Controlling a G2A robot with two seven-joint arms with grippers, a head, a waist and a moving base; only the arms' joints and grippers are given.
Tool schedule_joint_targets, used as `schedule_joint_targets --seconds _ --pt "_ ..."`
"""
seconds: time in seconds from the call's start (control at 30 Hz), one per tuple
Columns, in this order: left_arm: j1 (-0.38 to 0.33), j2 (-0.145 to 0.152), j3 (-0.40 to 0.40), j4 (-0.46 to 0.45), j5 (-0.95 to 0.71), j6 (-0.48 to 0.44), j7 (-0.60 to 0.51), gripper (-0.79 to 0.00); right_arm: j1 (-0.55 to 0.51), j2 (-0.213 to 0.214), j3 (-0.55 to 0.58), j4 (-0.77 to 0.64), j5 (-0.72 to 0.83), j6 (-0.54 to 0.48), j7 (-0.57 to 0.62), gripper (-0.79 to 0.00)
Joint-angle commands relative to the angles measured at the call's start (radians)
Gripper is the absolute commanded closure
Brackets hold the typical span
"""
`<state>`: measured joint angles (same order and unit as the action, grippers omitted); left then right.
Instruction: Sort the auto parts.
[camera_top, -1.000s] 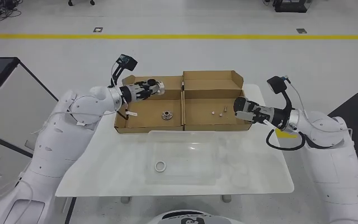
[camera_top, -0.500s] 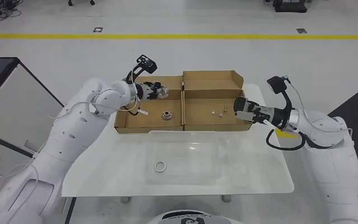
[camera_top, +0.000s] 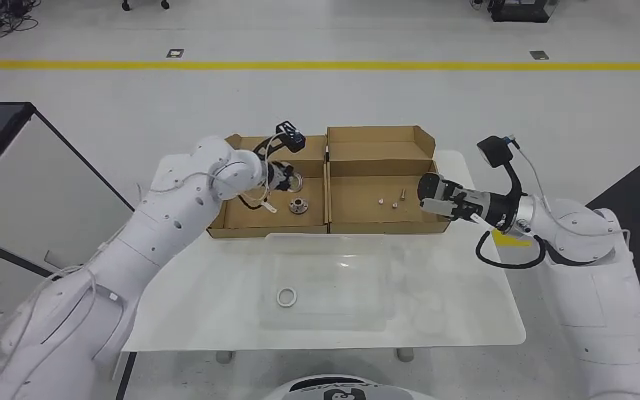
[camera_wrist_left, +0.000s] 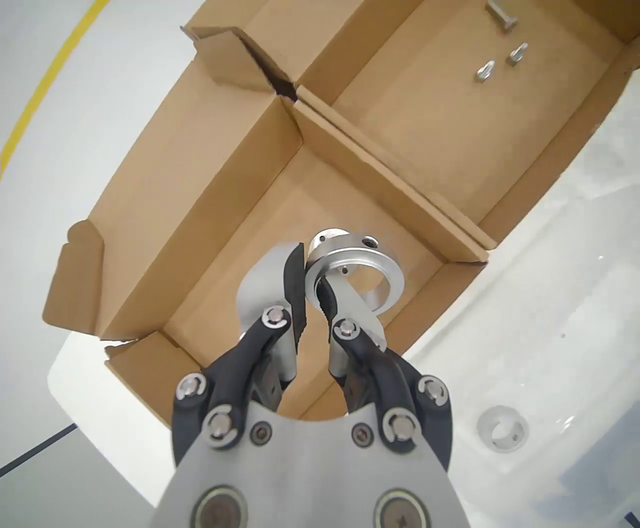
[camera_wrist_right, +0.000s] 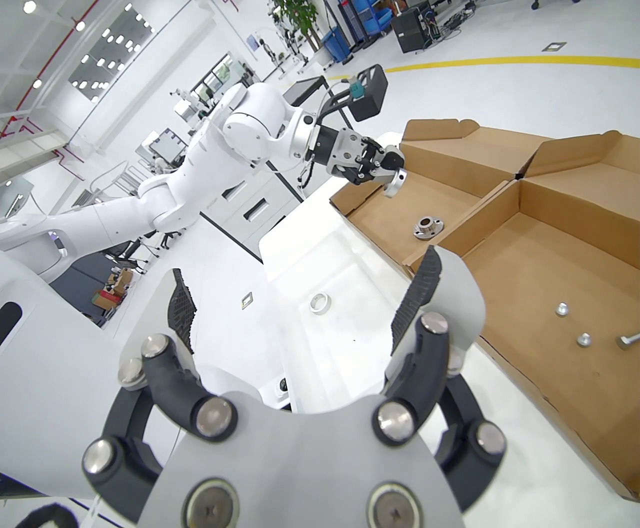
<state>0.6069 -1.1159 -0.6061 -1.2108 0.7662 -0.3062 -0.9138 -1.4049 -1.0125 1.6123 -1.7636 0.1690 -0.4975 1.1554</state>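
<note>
Ring (camera_wrist_left: 361, 259) in left hand (camera_wrist_left: 308, 274) above box (camera_wrist_left: 220, 255)

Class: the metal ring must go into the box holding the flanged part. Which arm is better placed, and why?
Left. The left pincer grips the metal ring above that box, near the flanged part. The right pincer is open and empty, by the other box.

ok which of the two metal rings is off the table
The ring pinched in the left hand over a cardboard box; the other ring lies in the clear tray.
</note>
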Motion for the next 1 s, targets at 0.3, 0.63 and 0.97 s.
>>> schedule_joint_targets --seconds 0.3,0.63,0.97 --pt "-0.067 -0.067 0.094 0.184 0.134 -0.039 0.015 0.000 0.000 0.000 0.000 0.000 0.000 0.000 0.000 -0.785" --pt "-0.088 -0.118 0.148 0.328 0.210 -0.083 0.021 0.000 0.000 0.000 0.000 0.000 0.000 0.000 0.000 -0.785" --pt "-0.087 -0.168 0.174 0.442 0.220 -0.113 0.049 0.000 0.000 0.000 0.000 0.000 0.000 0.000 0.000 -0.785"
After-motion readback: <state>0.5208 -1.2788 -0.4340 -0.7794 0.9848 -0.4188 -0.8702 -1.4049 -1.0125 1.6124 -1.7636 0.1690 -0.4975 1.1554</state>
